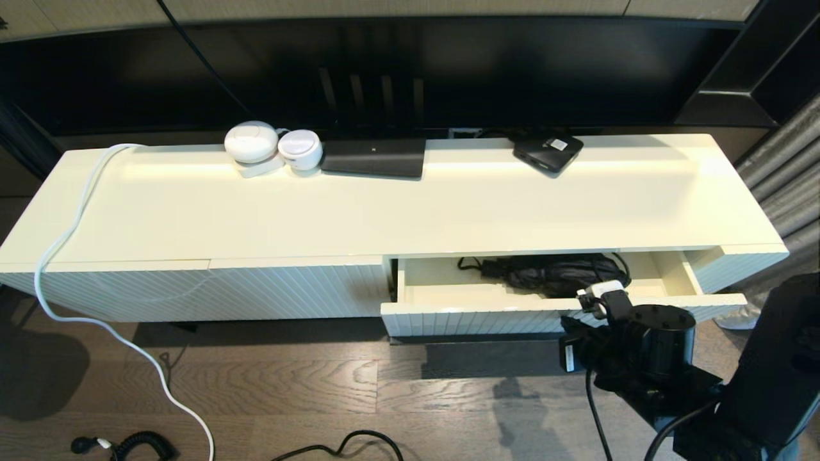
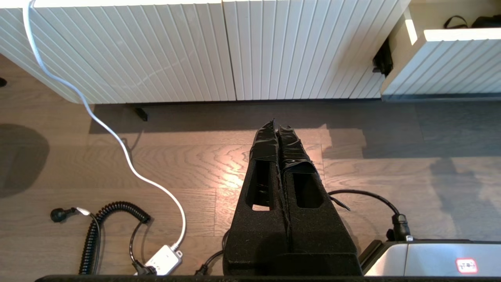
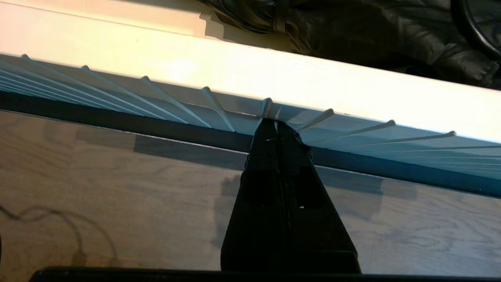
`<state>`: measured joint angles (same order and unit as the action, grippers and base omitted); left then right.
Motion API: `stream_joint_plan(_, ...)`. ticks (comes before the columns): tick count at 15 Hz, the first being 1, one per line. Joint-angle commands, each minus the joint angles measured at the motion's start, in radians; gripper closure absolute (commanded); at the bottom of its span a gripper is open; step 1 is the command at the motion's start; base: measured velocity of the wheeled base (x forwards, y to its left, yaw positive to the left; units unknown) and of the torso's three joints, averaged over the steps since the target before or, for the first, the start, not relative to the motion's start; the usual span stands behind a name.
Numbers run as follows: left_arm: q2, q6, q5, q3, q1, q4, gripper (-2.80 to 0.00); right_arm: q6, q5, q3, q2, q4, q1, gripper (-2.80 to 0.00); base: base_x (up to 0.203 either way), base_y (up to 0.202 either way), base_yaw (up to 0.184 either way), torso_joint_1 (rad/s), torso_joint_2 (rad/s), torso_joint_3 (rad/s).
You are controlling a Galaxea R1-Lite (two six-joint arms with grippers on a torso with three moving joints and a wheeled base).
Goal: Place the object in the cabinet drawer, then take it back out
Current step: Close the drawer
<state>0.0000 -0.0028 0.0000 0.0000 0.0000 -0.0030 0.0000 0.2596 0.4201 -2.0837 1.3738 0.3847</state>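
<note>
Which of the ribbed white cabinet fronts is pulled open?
The cabinet drawer on the right, vertically ribbed, with a dark bundle inside; the left panels sit flush.

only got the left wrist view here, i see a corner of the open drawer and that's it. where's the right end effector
Observer: The right end effector is shut, its tips at the ribbed front of the cabinet drawer, just under the top edge.
Operator: anything in the drawer
Observer: Yes, a black folded umbrella lies along the back of the drawer, around its middle.
Operator: is it holding that
Observer: No. The closed fingers hold nothing; the umbrella lies beyond the drawer front, apart from them.
Operator: whats on top of the cabinet
Observer: Two white round devices, a flat black box and a smaller black box, all along the back edge.
</note>
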Motion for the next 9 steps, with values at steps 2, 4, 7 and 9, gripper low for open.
stream_joint_plan(2, 0.0, 0.0, 0.0, 0.0, 0.0, 0.0, 0.0, -0.002, 0.001, 0.036, -0.017, 0.008, 0.0, 0.0, 0.0, 0.0, 0.0, 0.0, 0.0, 0.0)
stream_joint_plan(4, 0.0, 0.0, 0.0, 0.0, 0.0, 0.0, 0.0, -0.003, 0.001, 0.061, -0.027, 0.008, -0.001, 0.0, 0.0, 0.0, 0.0, 0.0, 0.0, 0.0)
stream_joint_plan(7, 0.0, 0.0, 0.0, 0.0, 0.0, 0.0, 0.0, -0.003, 0.001, 0.077, -0.036, 0.008, -0.004, 0.0, 0.0, 0.0, 0.0, 0.0, 0.0, 0.0)
stream_joint_plan(9, 0.0, 0.0, 0.0, 0.0, 0.0, 0.0, 0.0, -0.004, 0.006, 0.123, -0.057, 0.007, -0.012, 0.0, 0.0, 0.0, 0.0, 0.0, 0.0, 0.0)
